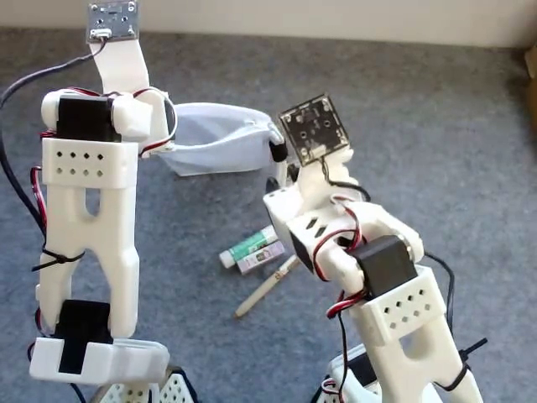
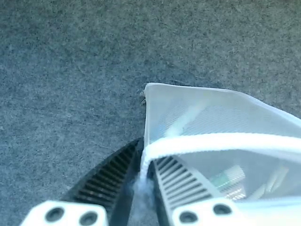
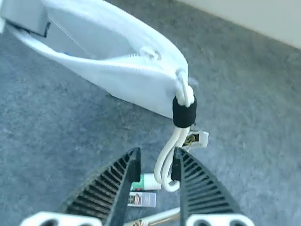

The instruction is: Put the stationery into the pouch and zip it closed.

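The left tool (image 2: 142, 175) was pressed together on one end of the pouch (image 2: 202, 117). The right tool (image 3: 155, 165) was slightly spread around the zip cord (image 3: 165, 162). The stationery (image 1: 252, 252) lay on the surface (image 1: 419, 109) near the pouch, partly hidden behind the right tool in its wrist view.

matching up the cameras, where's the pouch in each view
high view: pouch, upper middle, between the two arms.
left wrist view: pouch edge clamped in the left pincer.
right wrist view: pouch beyond the right pincer, its cord between the fingers.
shared landmark, high and right wrist: black cord toggle.
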Robot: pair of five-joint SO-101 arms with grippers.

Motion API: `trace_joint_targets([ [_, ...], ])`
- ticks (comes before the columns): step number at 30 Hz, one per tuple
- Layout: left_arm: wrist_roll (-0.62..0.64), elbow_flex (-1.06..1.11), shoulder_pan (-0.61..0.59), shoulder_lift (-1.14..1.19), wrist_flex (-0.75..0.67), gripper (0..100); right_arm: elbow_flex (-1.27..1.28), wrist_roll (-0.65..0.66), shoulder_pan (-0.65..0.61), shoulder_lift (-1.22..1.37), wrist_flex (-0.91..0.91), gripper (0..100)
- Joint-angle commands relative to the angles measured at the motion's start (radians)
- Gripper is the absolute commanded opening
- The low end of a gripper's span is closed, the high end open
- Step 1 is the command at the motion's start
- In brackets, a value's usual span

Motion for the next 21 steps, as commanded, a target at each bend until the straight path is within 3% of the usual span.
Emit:
trace_joint_targets([
  [1, 0.009, 0.018, -0.031, 0.022, -0.008, 1, -0.059, -0.014, 0.015, -0.035, 0.067, 10.8],
  [14, 0.008, 0.019, -0.031, 0.022, -0.008, 1, -0.027, -0.014, 0.016, -0.033, 0.280, 10.8],
  [21, 0.008, 0.021, -0.031, 0.024, -0.008, 1, 0.117, -0.014, 0.022, -0.031, 0.216, 10.8],
])
